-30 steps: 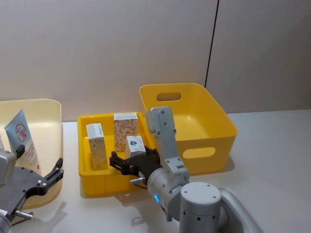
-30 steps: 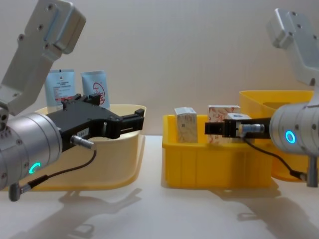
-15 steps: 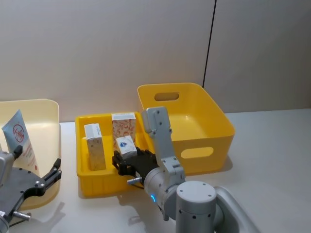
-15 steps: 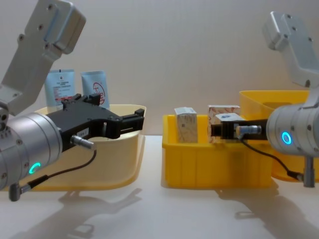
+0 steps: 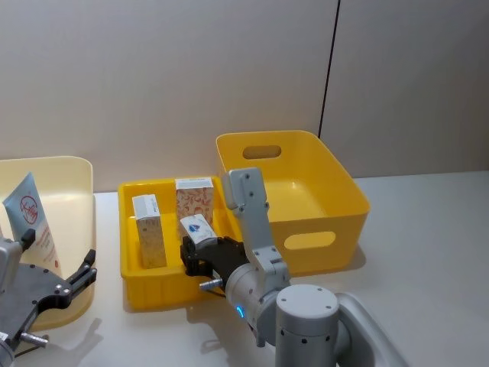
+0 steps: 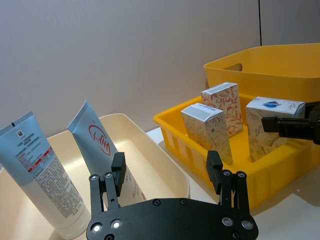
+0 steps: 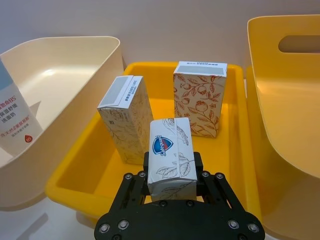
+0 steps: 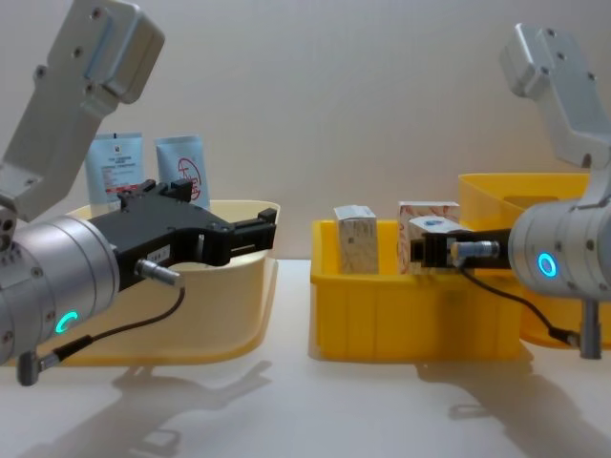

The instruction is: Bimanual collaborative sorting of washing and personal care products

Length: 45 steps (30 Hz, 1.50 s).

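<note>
The scene is lit brightly and evenly from above. In the chest view, soft shadows with diffuse edges are thrown onto the white table [image 8: 286, 401] beneath the left gripper [image 8: 267, 227], the right gripper [image 8: 418, 250] and the yellow tray [image 8: 410, 315]. Pale highlights are carried by the left arm's grey housing [image 8: 57, 277], and a mild sheen is seen on the white carton [image 7: 170, 150] clamped in the right gripper.

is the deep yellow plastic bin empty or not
Empty as far as visible: the head view looks into the deep yellow plastic bin; its floor is bare.
</note>
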Tool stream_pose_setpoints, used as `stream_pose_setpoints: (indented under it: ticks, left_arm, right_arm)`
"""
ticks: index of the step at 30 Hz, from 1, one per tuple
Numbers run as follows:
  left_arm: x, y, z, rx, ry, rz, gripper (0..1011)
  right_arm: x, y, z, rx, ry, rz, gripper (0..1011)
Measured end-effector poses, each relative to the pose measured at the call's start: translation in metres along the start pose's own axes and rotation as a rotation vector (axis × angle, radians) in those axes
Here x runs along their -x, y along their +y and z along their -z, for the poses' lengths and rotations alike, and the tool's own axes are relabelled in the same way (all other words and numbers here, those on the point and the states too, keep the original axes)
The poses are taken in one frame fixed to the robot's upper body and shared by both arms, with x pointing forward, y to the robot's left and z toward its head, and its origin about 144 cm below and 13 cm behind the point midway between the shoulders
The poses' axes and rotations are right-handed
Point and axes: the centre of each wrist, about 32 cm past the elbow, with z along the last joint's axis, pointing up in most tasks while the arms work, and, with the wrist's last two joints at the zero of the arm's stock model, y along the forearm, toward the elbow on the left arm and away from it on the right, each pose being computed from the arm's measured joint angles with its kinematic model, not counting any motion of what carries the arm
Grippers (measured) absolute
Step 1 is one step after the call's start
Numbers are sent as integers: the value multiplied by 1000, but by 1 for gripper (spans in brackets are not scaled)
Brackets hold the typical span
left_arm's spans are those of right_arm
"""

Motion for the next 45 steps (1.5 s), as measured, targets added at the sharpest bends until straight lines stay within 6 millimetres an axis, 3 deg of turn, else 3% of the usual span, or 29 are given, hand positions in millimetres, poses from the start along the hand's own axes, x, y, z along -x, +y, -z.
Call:
stream_pose_setpoints:
  ticks: [22, 38, 45]
  left_arm:
    - [0, 0, 0, 0, 0, 0, 1003]
    - [0, 0, 0, 0, 0, 0, 1003]
    - [0, 0, 0, 0, 0, 0, 1003]
  right_arm:
    - [-18, -12, -19, -201, -6, -56, 413]
    - [-59, -20, -62, -432, 31, 8, 413]
    - [-74, -19, -71, -455, 34, 83, 413]
